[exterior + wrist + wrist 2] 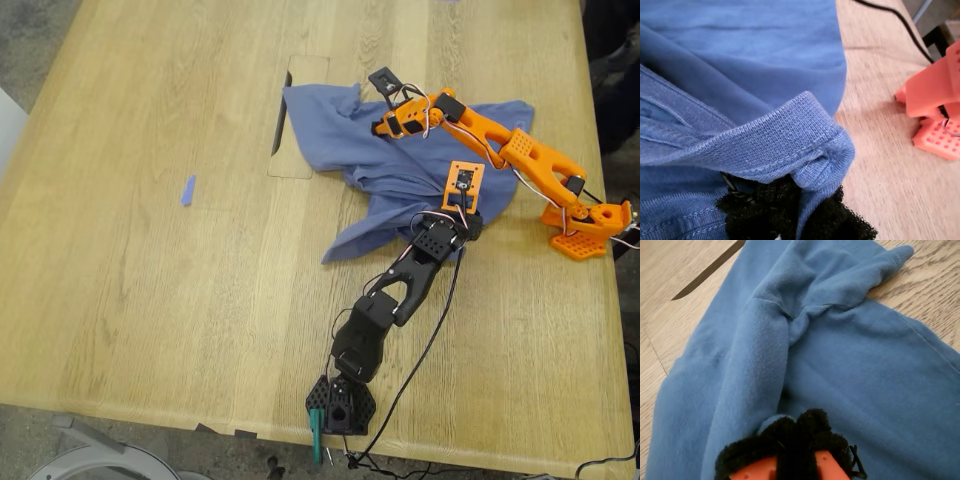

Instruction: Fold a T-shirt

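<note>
My first gripper (800, 220) has its black padded fingers (840, 222) pinched together on the T-shirt (400, 160), with a ribbed, stitched hem (790, 140) rolled over and bunched right at the fingertips and more blue cloth spreading away behind them. Just beyond that fold, past the fingers, lies bare wooden table (880, 150), and farther off on it sits the orange base (940, 110) of the other arm, with a black cable (890, 20) running along the wood. In the exterior view this is the black arm (400, 290), reaching from the near table edge up to the shirt's lower part. My second gripper (795, 440), on the orange arm (520, 150), has its black-padded fingers (815, 430) closed together on a raised ridge of the T-shirt, the cloth gathering into a crease that runs away from the fingertips toward a crumpled sleeve end (885, 265). The T-shirt lies crumpled on the table (150, 300) between and under both grippers, one edge overlapping a rectangular flap with a dark slot (283, 110) in the tabletop. Well apart from both sets of fingers, a small blue scrap of tape (188, 190) rests on the wood.
</note>
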You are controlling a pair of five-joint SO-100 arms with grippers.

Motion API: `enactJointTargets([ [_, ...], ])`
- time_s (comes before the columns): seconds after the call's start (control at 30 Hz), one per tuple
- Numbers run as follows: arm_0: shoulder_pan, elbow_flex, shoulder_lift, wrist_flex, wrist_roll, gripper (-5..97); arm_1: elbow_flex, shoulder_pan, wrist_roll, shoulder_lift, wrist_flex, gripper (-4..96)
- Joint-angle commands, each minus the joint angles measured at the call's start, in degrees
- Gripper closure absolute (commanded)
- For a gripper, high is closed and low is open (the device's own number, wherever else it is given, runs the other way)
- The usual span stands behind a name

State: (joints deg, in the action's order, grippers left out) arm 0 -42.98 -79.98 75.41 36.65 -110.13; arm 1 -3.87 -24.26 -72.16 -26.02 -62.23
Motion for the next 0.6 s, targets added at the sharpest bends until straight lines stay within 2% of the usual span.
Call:
enactJointTargets([
  [0.0,-10.2,6.5,0.88,-1.41,-0.09,92,-4.13,-3.25,0.44,-0.79,3.08,91.4],
  [0.47,-15.64,14.5,-11.51,-2.81,-0.62,91,-4.22,-4.57,1.14,0.97,4.04,91.4],
  [0.57,-15.73,13.8,-12.83,-2.81,-0.35,85,-4.22,-5.01,1.05,0.53,3.43,91.4],
])
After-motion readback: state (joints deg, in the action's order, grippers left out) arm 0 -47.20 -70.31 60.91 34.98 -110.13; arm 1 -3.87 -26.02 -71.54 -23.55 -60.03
